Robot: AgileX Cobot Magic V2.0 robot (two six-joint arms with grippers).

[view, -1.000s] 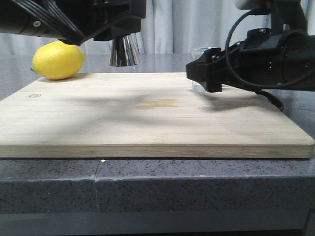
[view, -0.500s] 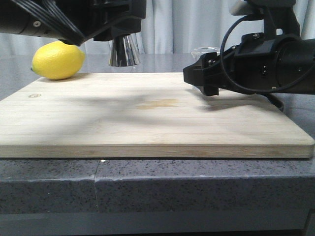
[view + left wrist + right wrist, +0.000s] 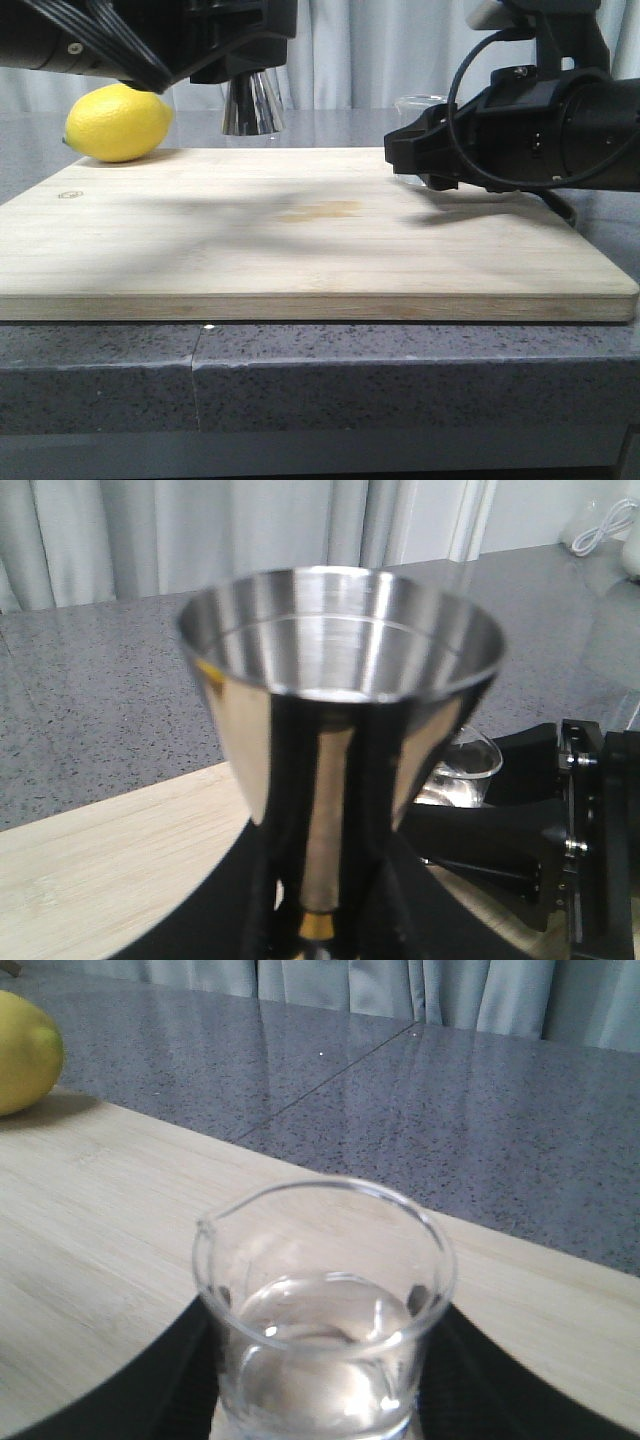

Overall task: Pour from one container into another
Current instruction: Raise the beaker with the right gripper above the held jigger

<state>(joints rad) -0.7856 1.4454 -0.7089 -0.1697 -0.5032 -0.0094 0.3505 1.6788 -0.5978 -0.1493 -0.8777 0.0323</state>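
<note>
Front view: one lemon [image 3: 118,123], each pincer pinching one vessel, jigger [image 3: 251,103] and beaker [image 3: 417,104].

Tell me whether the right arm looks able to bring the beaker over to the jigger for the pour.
Probably yes. The right pincer grips the beaker, and only bare cutting board lies between it and the jigger held in the left pincer.

Lemon [image 3: 118,123] left, jigger [image 3: 252,103] centre, beaker [image 3: 419,104] right, on or above board [image 3: 300,235].
</note>
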